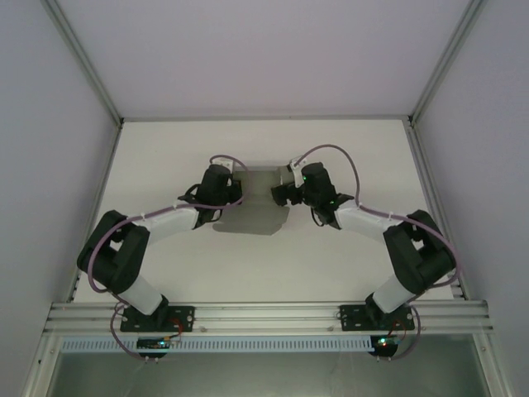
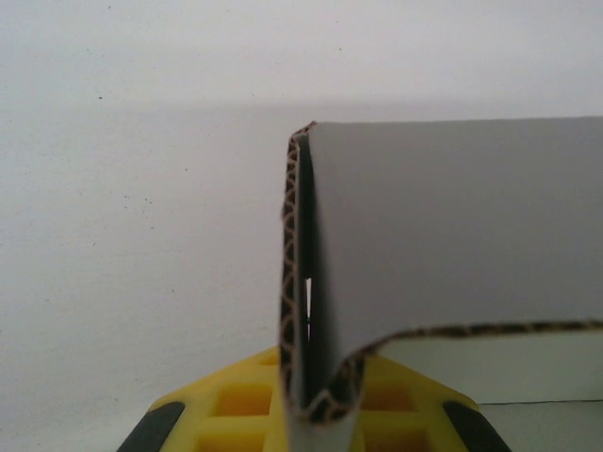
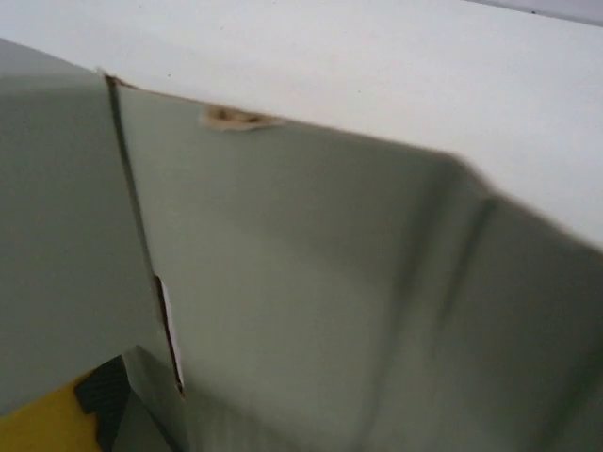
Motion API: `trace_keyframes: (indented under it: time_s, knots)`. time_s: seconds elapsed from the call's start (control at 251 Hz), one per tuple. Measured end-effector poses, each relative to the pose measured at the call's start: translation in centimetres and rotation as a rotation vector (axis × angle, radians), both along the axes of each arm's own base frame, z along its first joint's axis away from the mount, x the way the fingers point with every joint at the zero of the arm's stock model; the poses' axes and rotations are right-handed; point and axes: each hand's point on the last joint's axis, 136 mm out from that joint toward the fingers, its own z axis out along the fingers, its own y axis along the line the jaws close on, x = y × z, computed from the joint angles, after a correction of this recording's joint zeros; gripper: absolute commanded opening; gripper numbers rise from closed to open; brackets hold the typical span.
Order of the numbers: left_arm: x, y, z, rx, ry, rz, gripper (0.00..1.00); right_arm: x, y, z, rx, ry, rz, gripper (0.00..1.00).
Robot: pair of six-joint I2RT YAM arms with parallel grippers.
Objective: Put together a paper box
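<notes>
Left wrist: my left gripper clamps paper box wall, folding step; right gripper, agape beside box, should tuck flap next.

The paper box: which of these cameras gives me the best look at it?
The top external view: it takes in most of the paper box, seen against the pale table. The left wrist view gives a folded corrugated edge up close; the right wrist view, grey panels with a slit and creases.

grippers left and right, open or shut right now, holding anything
Left gripper: shut on a folded edge of the plain grey corrugated cardboard box.
Right gripper: open, close to the box.
</notes>
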Motion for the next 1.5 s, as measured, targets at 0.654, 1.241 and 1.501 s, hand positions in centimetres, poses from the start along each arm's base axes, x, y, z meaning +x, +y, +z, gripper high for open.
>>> trace_keyframes:
  time_s: [0.654,1.241,1.501]
  knots:
    - [0.1,0.6,-0.2,0.01,0.004,0.036,0.0,0.9,1.1,-0.5,-0.256,-0.1,-0.1,0.99]
    - [-0.6,0.7,-0.4,-0.01,-0.013,0.018,0.0,-6.4,-6.8,9.9,0.078,-0.174,-0.032,0.99]
    - [-0.8,0.1,-0.2,-0.021,-0.026,-0.025,0.0,-5.5,-12.1,7.8,0.187,-0.028,-0.108,0.89]
